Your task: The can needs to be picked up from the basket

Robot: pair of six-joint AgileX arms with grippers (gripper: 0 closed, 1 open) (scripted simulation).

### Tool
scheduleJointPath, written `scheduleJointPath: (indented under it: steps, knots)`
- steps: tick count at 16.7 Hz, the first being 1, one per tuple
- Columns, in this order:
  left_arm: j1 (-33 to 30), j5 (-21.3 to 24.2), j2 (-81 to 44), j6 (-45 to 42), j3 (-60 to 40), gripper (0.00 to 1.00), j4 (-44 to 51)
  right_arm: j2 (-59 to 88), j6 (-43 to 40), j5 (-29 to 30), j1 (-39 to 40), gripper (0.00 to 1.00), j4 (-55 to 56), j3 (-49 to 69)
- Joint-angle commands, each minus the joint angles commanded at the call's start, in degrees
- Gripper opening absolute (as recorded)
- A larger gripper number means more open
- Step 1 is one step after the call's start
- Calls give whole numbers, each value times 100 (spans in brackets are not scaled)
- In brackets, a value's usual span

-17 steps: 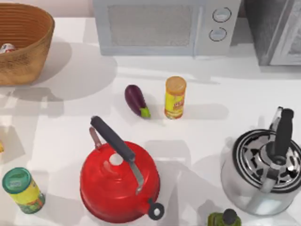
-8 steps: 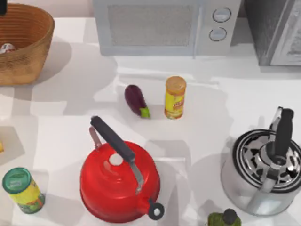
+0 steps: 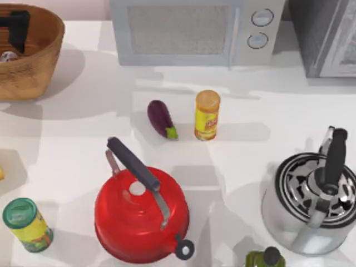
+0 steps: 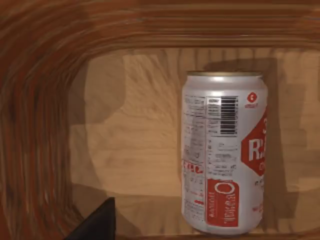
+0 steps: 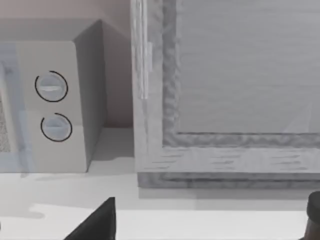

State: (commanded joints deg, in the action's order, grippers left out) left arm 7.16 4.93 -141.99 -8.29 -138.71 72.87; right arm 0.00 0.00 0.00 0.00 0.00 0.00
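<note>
At the upper left of the top view, the left claw (image 3: 16, 28) hangs inside the basket (image 3: 39, 61), just beside the can (image 3: 8, 55), placed for a reach. How wide it stands cannot be told. The can (image 4: 225, 152) lies on its side on the basket floor.

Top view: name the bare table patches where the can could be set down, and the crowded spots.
Bare white table lies between the woven wicker basket and the purple eggplant, and right of the yellow orange-lidded canister. Crowded: around the red kettle and the silver kettle.
</note>
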Motion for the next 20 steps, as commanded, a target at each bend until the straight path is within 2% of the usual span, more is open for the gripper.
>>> scheduleJointPath:
  steps: [4, 10, 17, 20]
  knots:
    - [24, 26, -584, -37, -610, 100, 300, 0, 0, 0, 0, 100, 0, 0]
    - [-9, 22, -594, -31, -582, 100, 272, 0, 0, 0, 0, 100, 0, 0]
    - [-24, 21, -852, 9, 69, 100, -653, 0, 0, 0, 0, 100, 0, 0]
    - [-27, 21, -886, 11, 151, 100, -766, 0, 0, 0, 0, 100, 0, 0]
